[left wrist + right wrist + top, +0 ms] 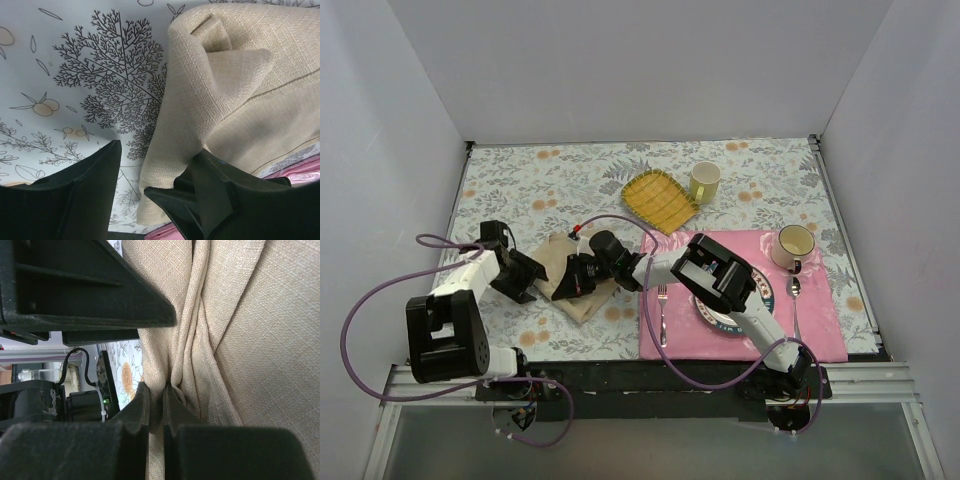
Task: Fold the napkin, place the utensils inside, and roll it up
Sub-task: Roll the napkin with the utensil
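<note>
Your right gripper [156, 390] pinches a bunched fold of the beige napkin [560, 256], which lies rumpled on the floral surface [520, 180] just left of the pink placemat [820, 335]. Your left gripper [157, 150] stands wide, the napkin's edge in its gap, unclamped. A fork [662, 305] and a spoon [795, 300] lie on the placemat.

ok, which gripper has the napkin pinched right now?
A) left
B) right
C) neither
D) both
B: the right wrist view shows the right gripper shut on a fold of the napkin, while the left gripper stands open with nothing pinched.
</note>
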Controlling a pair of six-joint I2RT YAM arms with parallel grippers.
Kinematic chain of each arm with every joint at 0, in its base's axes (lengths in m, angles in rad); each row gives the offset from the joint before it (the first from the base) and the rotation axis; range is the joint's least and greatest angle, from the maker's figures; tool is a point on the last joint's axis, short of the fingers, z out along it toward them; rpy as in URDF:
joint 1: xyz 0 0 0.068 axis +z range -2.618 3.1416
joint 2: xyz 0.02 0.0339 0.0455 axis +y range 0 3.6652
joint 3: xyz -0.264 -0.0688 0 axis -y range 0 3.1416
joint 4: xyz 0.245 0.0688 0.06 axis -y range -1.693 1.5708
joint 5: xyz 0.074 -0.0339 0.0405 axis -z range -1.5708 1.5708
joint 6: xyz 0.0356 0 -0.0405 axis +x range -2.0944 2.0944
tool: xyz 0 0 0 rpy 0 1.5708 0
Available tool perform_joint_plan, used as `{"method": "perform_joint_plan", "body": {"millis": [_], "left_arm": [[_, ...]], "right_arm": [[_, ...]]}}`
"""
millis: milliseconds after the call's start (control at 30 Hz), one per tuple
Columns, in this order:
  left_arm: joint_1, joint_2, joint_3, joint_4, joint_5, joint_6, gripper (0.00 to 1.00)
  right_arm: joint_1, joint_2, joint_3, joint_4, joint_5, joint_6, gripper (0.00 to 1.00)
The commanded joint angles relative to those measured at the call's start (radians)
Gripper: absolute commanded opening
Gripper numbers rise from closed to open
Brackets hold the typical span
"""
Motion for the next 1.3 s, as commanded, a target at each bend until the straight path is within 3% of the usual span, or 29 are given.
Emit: {"method": "perform_joint_plan", "body": {"millis": [0, 100, 133, 200, 233, 367, 533, 633, 667, 833, 1000, 1267], "left_arm": [[-0.001, 0.036, -0.005, 0.026, 0.056, -0.045, 0.56], [-0.004, 0.084, -0.010, 0.029, 0.052, -0.054, 0.50], [-0.004, 0.096, -0.010, 0.038, 0.037, -0.052, 0.41], [-0.004, 0.113, -0.002, 0.052, -0.012, -0.043, 0.34], [-0.002, 0.131, 0.001, 0.070, -0.028, -0.028, 0.20], [-0.001, 0.213, 0.025, 0.092, -0.045, 0.058, 0.00], [-0.002, 0.251, 0.012, 0.077, 0.006, 0.093, 0.00], [-0.002, 0.225, 0.024, 0.057, 0.004, 0.101, 0.00], [-0.001, 0.221, 0.032, 0.049, 0.001, 0.110, 0.00], [-0.002, 0.227, 0.065, 0.006, 0.000, 0.130, 0.00], [-0.002, 0.236, 0.071, -0.005, 0.015, 0.138, 0.00], [-0.002, 0.253, 0.073, -0.011, 0.027, 0.159, 0.00]], "right_arm": [[0.015, 0.042, -0.029, -0.084, -0.030, 0.037, 0.01], [0.015, 0.031, -0.037, -0.078, -0.021, 0.043, 0.01], [0.014, 0.028, -0.035, -0.078, -0.019, 0.043, 0.01], [0.015, 0.017, -0.034, -0.084, -0.015, 0.037, 0.01], [0.015, 0.013, -0.034, -0.100, -0.013, 0.021, 0.01], [0.018, -0.029, -0.029, -0.175, 0.010, -0.060, 0.01], [0.049, -0.084, 0.089, -0.464, 0.076, -0.328, 0.16], [0.072, -0.115, 0.162, -0.631, 0.148, -0.512, 0.35], [0.080, -0.122, 0.175, -0.662, 0.198, -0.555, 0.45], [0.151, -0.132, 0.276, -0.837, 0.422, -0.836, 0.68], [0.242, -0.132, 0.287, -0.865, 0.654, -1.000, 0.74], [0.313, -0.076, 0.282, -0.860, 1.001, -1.146, 0.68]]}}
